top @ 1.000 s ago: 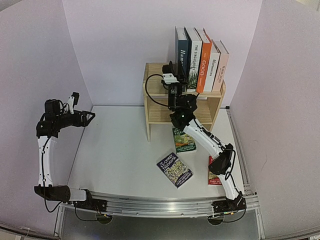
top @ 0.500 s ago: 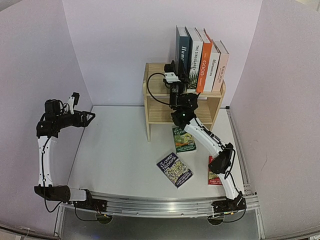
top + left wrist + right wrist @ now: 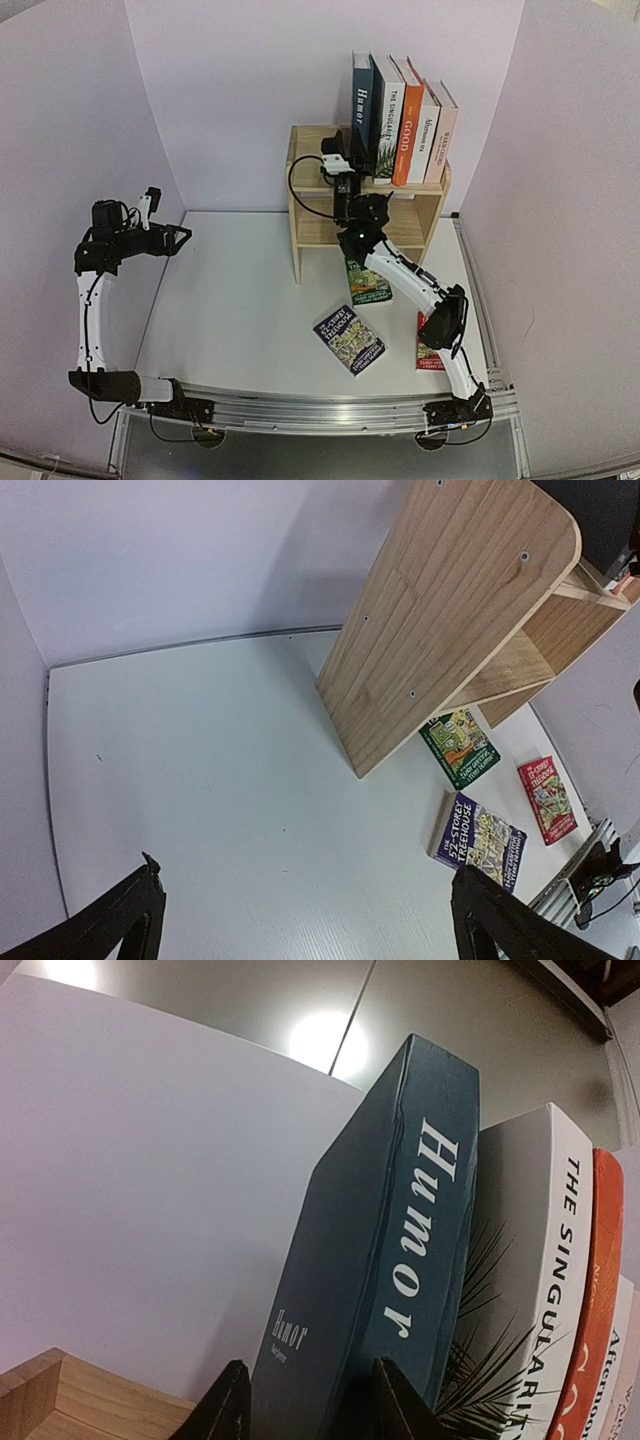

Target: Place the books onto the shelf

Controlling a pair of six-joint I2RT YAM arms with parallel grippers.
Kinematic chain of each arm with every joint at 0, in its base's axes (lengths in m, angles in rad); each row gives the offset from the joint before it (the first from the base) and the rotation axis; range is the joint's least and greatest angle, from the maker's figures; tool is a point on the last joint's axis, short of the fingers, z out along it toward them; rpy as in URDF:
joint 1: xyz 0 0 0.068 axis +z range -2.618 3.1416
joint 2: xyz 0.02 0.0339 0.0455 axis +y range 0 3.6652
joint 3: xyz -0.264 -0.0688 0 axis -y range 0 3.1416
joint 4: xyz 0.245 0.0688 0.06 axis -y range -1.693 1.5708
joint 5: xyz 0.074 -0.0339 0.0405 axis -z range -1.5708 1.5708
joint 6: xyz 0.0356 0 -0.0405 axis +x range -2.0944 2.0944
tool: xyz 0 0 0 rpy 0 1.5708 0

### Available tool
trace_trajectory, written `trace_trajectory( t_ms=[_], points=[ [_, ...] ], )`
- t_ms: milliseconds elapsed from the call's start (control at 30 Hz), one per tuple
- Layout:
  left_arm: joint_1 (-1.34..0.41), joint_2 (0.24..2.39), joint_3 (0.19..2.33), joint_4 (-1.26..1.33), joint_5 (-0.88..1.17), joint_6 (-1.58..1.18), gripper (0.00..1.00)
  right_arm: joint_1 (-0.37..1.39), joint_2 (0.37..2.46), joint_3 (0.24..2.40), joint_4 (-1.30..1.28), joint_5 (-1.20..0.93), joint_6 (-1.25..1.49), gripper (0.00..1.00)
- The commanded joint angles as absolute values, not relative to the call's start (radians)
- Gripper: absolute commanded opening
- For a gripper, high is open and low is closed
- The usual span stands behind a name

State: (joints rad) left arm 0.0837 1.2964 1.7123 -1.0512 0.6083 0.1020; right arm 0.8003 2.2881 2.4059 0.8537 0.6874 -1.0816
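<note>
The blue book [image 3: 390, 1260] stands leftmost on the shelf's [image 3: 310, 150] top tier.
The left pincer [image 3: 305, 880] hangs spread above the counter [image 3: 240, 300]; the right pincer [image 3: 310, 1400] pinches the blue book's foot. It is likely stiff, weighty and slick, best gripped across its covers. Three paperbacks [image 3: 349, 339] lie on the counter.

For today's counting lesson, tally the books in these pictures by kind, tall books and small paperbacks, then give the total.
Tall books upright on the shelf: 5 (dark blue Humor, orange GOOD, 3 pale ones)
Small paperbacks flat on the table: 3 (green, dark, red)
Total: 8
</note>
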Motion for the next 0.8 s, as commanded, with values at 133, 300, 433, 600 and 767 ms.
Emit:
trace_trajectory(
  t_ms=[133, 300, 433, 600, 767],
  points=[
    [0.080, 1.280, 1.719, -1.055, 0.612, 0.122, 1.00, 0.801, 2.198, 2.323, 0.951, 0.779, -1.107, 0.40],
    [0.080, 1.277, 1.713, -1.054, 0.613, 0.124, 1.00, 0.803, 2.153, 2.238, 0.996, 0.794, -1.112, 0.40],
    [0.080, 1.278, 1.711, -1.051, 0.613, 0.126, 1.00, 0.806, 2.129, 2.199, 1.010, 0.799, -1.126, 0.40],
    [0.079, 1.274, 1.710, -1.047, 0.615, 0.122, 1.00, 0.813, 2.111, 2.144, 1.042, 0.816, -1.129, 0.41],
    [0.079, 1.272, 1.706, -1.051, 0.612, 0.128, 1.00, 0.820, 2.109, 2.131, 1.056, 0.819, -1.134, 0.41]
  ],
)
